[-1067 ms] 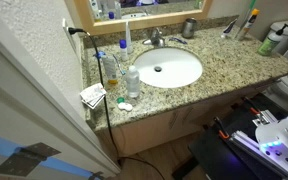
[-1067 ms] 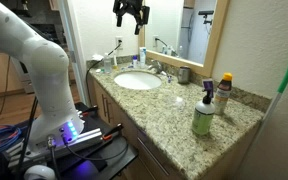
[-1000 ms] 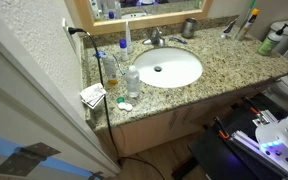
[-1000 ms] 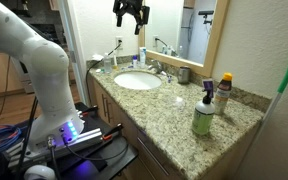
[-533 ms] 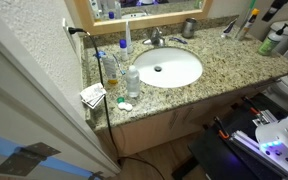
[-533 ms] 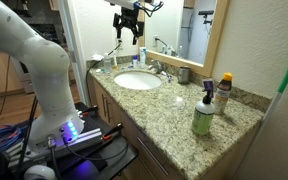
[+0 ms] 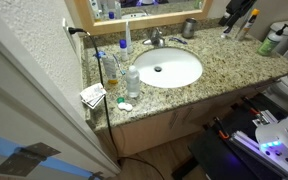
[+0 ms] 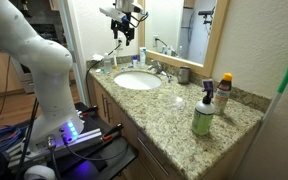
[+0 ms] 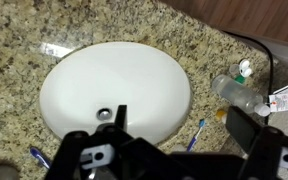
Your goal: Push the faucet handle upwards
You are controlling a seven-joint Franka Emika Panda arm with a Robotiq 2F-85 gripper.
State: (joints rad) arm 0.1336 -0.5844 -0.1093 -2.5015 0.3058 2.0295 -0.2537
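The end effector (image 8: 124, 36) hangs high in the air over the white basin (image 8: 137, 81) and touches nothing; its two fingers stand wide apart and there is nothing between them; the wrist view shows the same, with the end effector (image 9: 174, 152) spread wide at the bottom edge and looking straight down into the basin (image 9: 114, 85) and its drain (image 9: 104, 115). The faucet handle (image 7: 155, 36) is the little silvery lever on top of the low metal faucet (image 8: 156, 68); it sits at the back rim of the basin, close under the mirror (image 7: 134, 8), and the grey metal cup (image 7: 189, 28) stands just beside it on the speckled stone bench (image 7: 234, 60). The handle is too small to tell if it lies flat or is tipped, and I cannot find it in the wrist view. I think the job has hardly begun; the handle is not yet touched and no water shows in the basin. What is left is almost all of it: the end effector has to come down, go toward the back of the basin, get a finger under the lever, and push it up; it should stay away from the cup and from the clear bottle (image 7: 132, 80) at the side of the basin.
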